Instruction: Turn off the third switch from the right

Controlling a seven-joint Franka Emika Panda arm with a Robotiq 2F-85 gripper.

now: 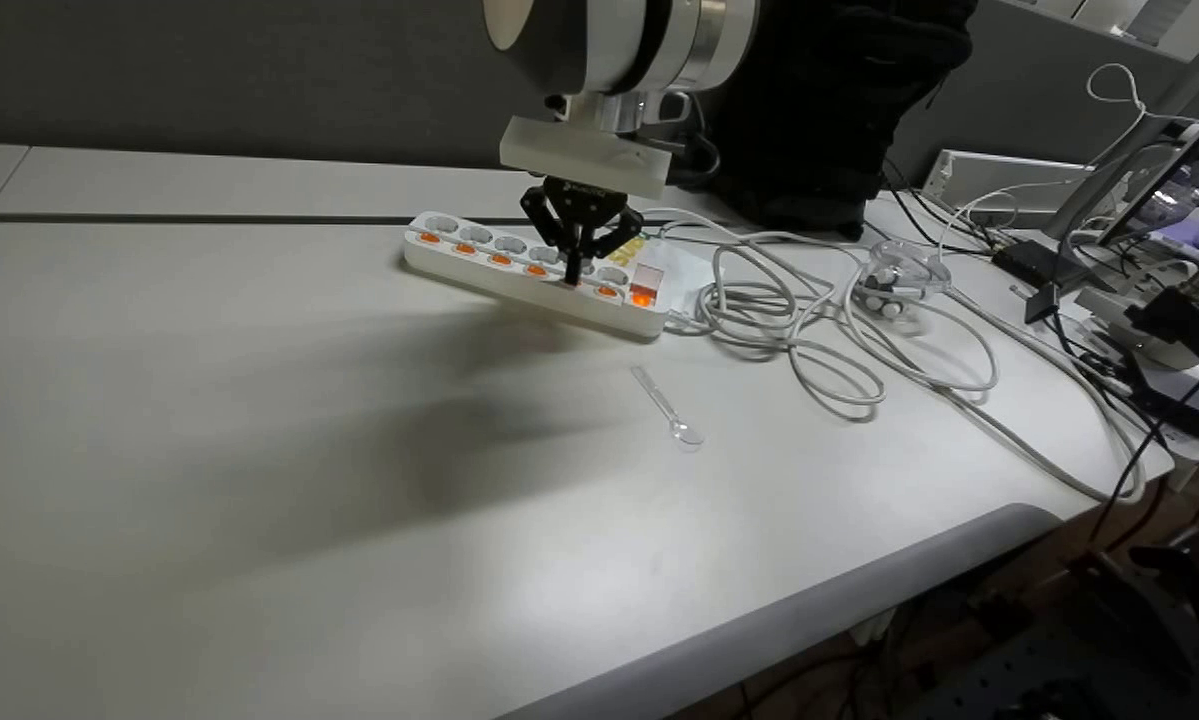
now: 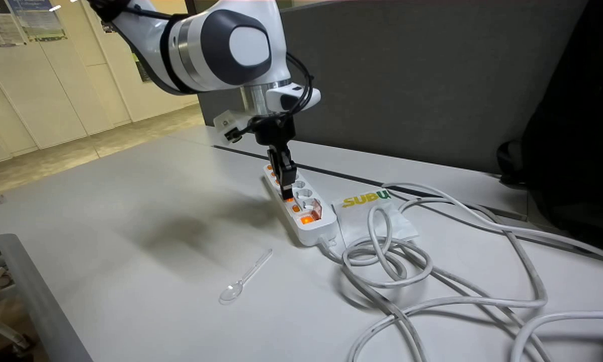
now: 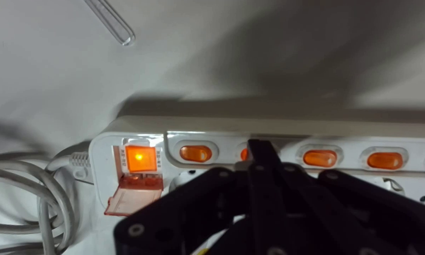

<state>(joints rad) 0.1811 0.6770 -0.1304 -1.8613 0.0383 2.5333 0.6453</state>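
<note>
While claw [image 1: 572, 270] is pinched together | third switch [image 3: 244, 154] on power strip [image 3: 216, 124] partly covered

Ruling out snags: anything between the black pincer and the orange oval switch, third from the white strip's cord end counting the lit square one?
Nothing visible. The closed black pincer is at the orange oval plastic switch, partly covering it in the wrist view; no object shows between them. Whether they touch is unclear.

In an exterior view, the paper [image 2: 355, 220] reads "SUBU" (yellow, then green, unclear if the last letter is whole), while print on the posters [image 2: 2, 26] is unreadable.
</note>
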